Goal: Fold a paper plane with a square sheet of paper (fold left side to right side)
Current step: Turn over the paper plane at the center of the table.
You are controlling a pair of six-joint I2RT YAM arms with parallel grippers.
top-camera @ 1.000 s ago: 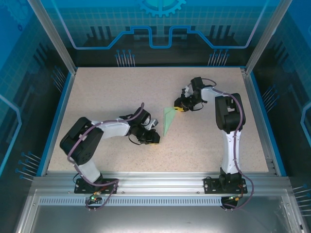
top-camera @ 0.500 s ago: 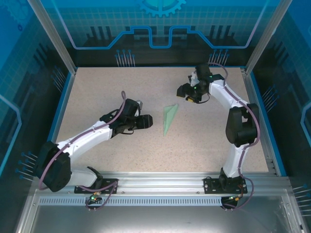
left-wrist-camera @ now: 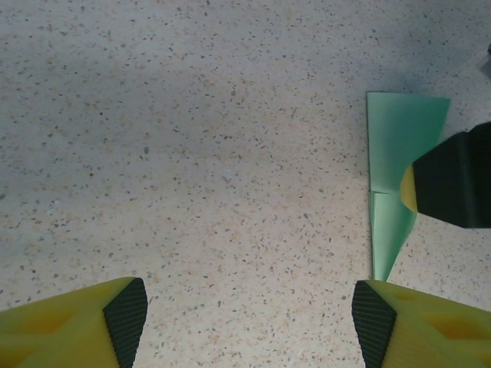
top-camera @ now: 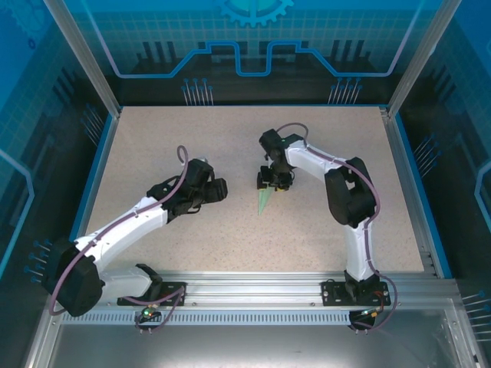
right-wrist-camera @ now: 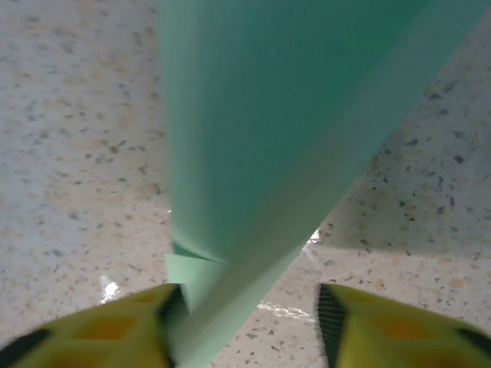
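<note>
The square sheet of paper lies folded into a narrow, pointed, mint-green paper plane (top-camera: 264, 201) at the table's middle, its tip toward the near edge. My right gripper (top-camera: 272, 181) is low over the plane's wide far end. In the right wrist view the paper plane (right-wrist-camera: 261, 138) runs between the fingers of the right gripper (right-wrist-camera: 249, 314): it rests against the left finger, with a gap to the right pad (right-wrist-camera: 331, 318). My left gripper (top-camera: 218, 189) hangs open a short way left of the plane, over bare table. The left wrist view shows the plane (left-wrist-camera: 395, 153) off to the right of the left gripper (left-wrist-camera: 249, 310).
The speckled tabletop (top-camera: 192, 138) is bounded by blue rails (top-camera: 92, 180) left and right and an aluminium frame (top-camera: 253, 287) at the near edge. The right gripper's black finger (left-wrist-camera: 456, 184) reaches into the left wrist view over the plane.
My left gripper has let go of the plane, opened and drawn back to the left. The right gripper lifted off toward the back, then came down over the plane's wide end.
</note>
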